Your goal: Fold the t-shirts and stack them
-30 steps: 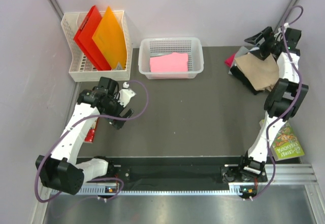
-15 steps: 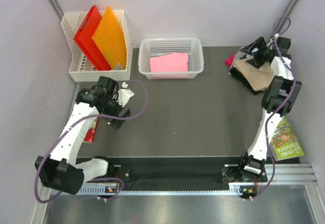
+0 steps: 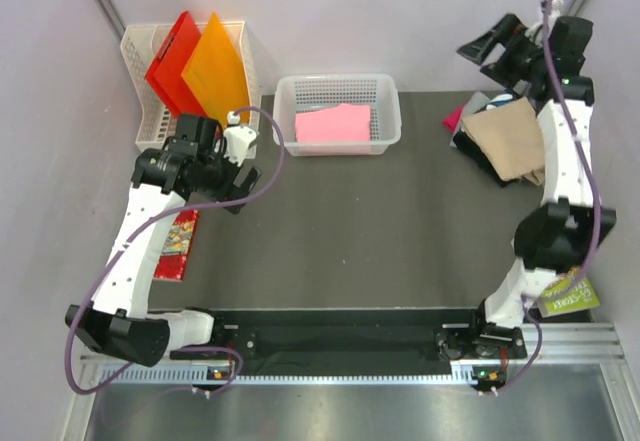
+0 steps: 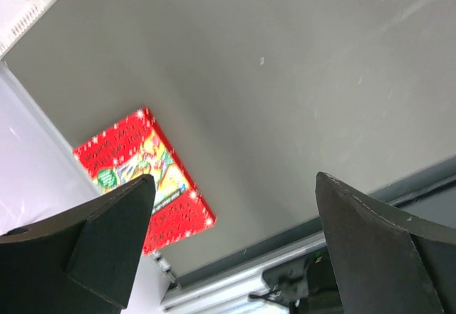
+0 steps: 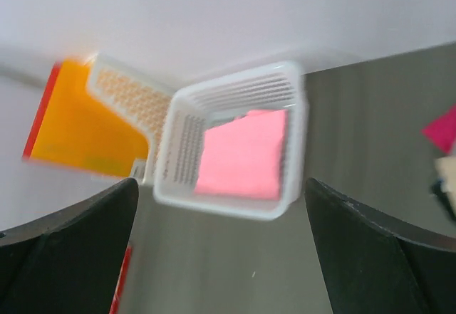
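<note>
Both claws are wide open and hold nothing. The right gripper (image 3: 497,49) is raised in the air beyond the tan t-shirt (image 3: 515,133), which tops a pile in the right rear corner, and does not touch it. The left gripper (image 3: 238,173) hovers over the table (image 3: 380,211), left of the white mesh basket (image 3: 385,111) that holds the folded pink t-shirt (image 3: 333,123).

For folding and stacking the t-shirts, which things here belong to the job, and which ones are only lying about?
Belong to the job: pink t-shirt in the white basket; tan t-shirt at far right; magenta cloth and dark cloth poking out from under it.
Only lying about: red folder and orange folder in the rack; red booklet; green booklet.
</note>
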